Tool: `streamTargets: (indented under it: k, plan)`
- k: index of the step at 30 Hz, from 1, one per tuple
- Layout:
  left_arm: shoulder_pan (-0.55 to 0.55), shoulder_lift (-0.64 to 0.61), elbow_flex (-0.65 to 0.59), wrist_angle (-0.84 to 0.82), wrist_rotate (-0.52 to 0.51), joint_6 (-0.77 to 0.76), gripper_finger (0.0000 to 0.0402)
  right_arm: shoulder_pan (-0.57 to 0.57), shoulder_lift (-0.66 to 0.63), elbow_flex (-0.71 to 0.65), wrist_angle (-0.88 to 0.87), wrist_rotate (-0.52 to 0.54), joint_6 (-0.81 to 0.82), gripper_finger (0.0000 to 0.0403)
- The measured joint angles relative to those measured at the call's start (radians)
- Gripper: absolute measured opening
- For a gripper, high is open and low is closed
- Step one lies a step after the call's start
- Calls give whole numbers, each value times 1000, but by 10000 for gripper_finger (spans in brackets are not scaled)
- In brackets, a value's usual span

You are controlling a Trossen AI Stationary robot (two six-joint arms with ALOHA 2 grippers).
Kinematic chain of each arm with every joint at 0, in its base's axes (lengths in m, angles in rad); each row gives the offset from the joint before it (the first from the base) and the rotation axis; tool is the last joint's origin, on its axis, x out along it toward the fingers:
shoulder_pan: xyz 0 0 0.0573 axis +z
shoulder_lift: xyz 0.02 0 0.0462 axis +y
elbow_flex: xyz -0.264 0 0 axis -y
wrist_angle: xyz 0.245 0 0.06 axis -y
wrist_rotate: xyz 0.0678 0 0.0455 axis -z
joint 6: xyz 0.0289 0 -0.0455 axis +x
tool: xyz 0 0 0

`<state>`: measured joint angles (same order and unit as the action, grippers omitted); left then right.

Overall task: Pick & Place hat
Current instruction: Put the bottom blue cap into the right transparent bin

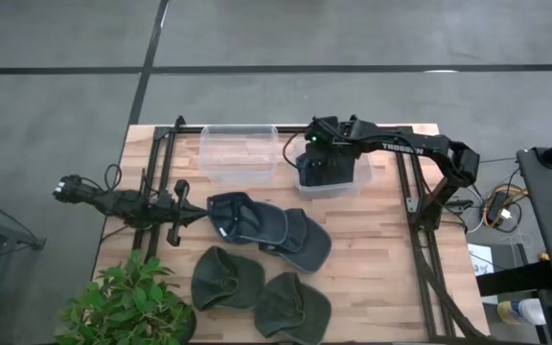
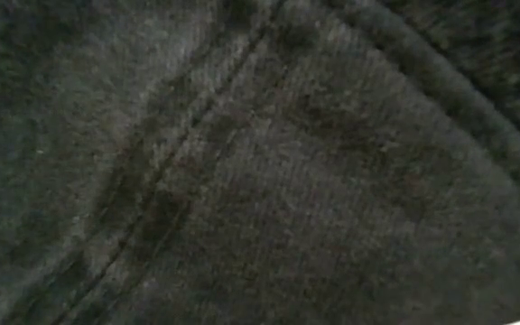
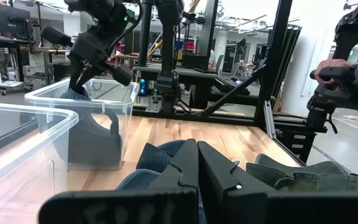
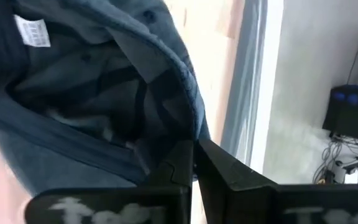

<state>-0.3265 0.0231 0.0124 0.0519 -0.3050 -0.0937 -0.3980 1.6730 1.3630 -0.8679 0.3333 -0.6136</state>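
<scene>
A dark blue hat (image 1: 326,171) sits in the right clear bin (image 1: 360,180) at the table's far side; the right wrist view shows its inside with a white label (image 4: 33,31). My right gripper (image 1: 316,144) reaches down into that bin and is shut on this hat. My left gripper (image 1: 197,217) lies low over the table's left part, shut, its tips right beside a blue hat (image 1: 236,215); whether they touch it does not show. Next to the blue hat lies a grey-blue hat (image 1: 300,240), partly under it. Two green hats (image 1: 226,278) (image 1: 290,305) lie nearer the table's near edge. My right gripper pinches the dark hat's rim (image 4: 194,127) between its two fingers, coming from above and pointing down into the bin. In the left wrist view the hat's body (image 3: 95,140) reaches down to the bin's floor, with its upper edge (image 3: 73,93) raised at the fingers.
An empty clear bin (image 1: 238,153) stands left of the filled one. A potted plant (image 1: 127,302) overhangs the near left corner. Black frame rails (image 1: 420,230) run along both sides of the table. Dark cloth (image 2: 260,162) fills the low view.
</scene>
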Motion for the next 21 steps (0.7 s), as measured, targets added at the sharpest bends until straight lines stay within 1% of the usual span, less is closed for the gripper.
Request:
streamTargets:
  k: [14, 18, 21]
  plan:
    - [0, 0, 0, 0, 0, 0, 0, -55, 0, -121, 148, -13, -23, 9]
    - [0, 0, 0, 0, 0, 0, 0, -53, -1, -124, 161, 5, -21, 10]
    - [0, 0, 0, 0, 0, 0, 0, -53, -1, -103, 162, 6, -23, 23]
